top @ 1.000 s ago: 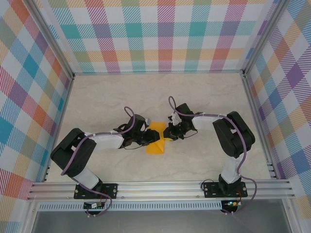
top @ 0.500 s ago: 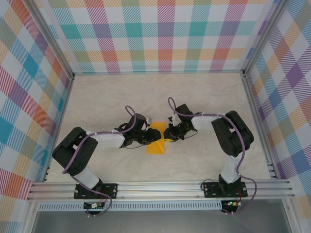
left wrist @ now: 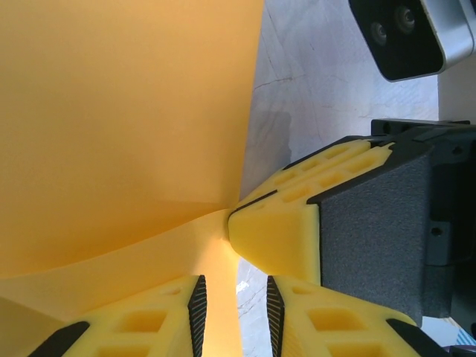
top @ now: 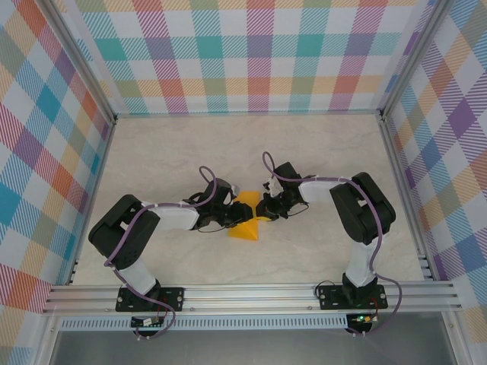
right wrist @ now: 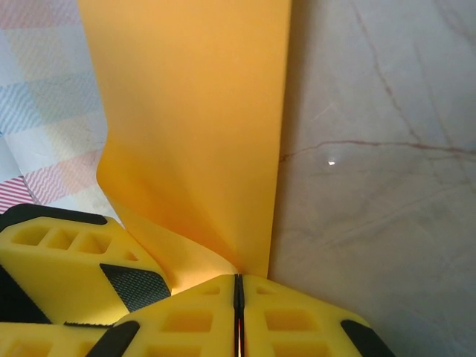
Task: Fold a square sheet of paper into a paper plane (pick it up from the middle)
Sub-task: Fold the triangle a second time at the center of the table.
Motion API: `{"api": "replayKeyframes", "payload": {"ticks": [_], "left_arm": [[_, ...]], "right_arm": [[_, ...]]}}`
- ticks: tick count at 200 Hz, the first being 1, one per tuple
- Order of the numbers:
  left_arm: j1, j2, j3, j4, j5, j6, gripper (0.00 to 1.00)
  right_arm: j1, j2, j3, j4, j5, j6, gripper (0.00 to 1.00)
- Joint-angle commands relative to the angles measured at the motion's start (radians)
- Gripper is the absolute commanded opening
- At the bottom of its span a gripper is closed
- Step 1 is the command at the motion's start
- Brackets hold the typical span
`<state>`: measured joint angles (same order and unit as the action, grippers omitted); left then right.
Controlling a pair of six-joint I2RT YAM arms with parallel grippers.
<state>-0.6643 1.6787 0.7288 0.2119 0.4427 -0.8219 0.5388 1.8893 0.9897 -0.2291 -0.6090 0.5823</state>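
**Thin, creased orange paper sheet (top: pixel 245 222) pinched from the right**

It lies at the centre of a pale, marble-veined table (top: pixel 327 152) walled by pastel plaid panels (top: pixel 251 53). The right gripper (top: pixel 262 213) has its fingers (right wrist: pixel 297 320) clenched on the paper's edge. The left gripper (top: pixel 233 216) has its fingers (left wrist: pixel 141 327) slightly parted around a fold.

Seen from above, the left tool (top: pixel 234 218) and right tool (top: pixel 262 211) hide the middle of the paper (top: pixel 245 231), its folds too small to tell.
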Motion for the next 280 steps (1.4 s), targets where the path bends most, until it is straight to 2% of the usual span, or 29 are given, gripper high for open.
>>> {"api": "replayKeyframes", "payload": {"ticks": [1, 116, 211, 280], "left_arm": [[-0.004, 0.006, 0.017, -0.027, -0.018, 0.01, 0.3], [-0.017, -0.073, -0.002, 0.006, 0.016, 0.012, 0.3], [-0.026, 0.008, 0.013, -0.032, -0.015, 0.014, 0.29], [-0.025, 0.014, 0.018, -0.054, -0.026, 0.017, 0.28]], "right_arm": [[0.007, 0.02, 0.024, -0.013, 0.0, -0.031, 0.09], [0.008, 0.001, 0.009, -0.024, -0.034, -0.032, 0.1], [0.009, 0.01, 0.013, -0.025, -0.02, -0.03, 0.1], [0.009, 0.019, 0.013, -0.025, -0.02, -0.032, 0.1]]}}
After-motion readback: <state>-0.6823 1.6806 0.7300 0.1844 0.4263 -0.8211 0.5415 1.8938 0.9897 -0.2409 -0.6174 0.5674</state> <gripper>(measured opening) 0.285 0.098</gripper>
